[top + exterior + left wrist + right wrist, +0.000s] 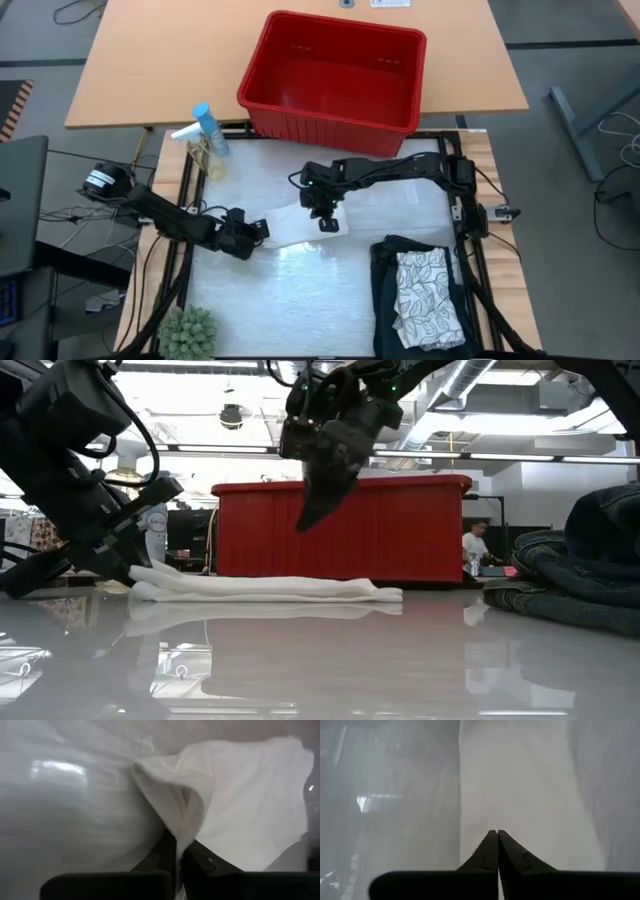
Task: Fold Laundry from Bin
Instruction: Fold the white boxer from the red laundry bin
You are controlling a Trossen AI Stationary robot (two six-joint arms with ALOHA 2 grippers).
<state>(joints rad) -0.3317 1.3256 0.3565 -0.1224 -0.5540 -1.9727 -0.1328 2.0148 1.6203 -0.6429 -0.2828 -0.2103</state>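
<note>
The small white cloth [300, 227] lay flat and folded long near the middle of the glossy white surface [300, 300]. The left hand [258, 230] was down at the cloth's left edge, its fingers pressed together and pinching a raised fold of that edge [175, 815]. The right hand [327, 224] pointed down over the cloth's right part, its fingers [492, 852] pressed together tip to tip; in the low view [310, 510] its tips hung above the cloth, holding nothing.

The red bin [335, 70] stood at the far side, on the wooden tabletop's near edge, well apart from the cloth. At the near right corner a dark garment [385, 300] lay in a pile with the leaf-patterned cloth [428, 300] folded on top; its left edge lay near the white cloth's right end, with a bare strip between. A spray bottle [208, 130] stood at the far left corner of the surface, and a small green plant [190, 332] sat at the near left edge.

The widest bare room lay on the near side of the white cloth, between the plant and the dark pile. A narrower bare band lay between the cloth and the bin, crossed by the right arm [400, 168].
</note>
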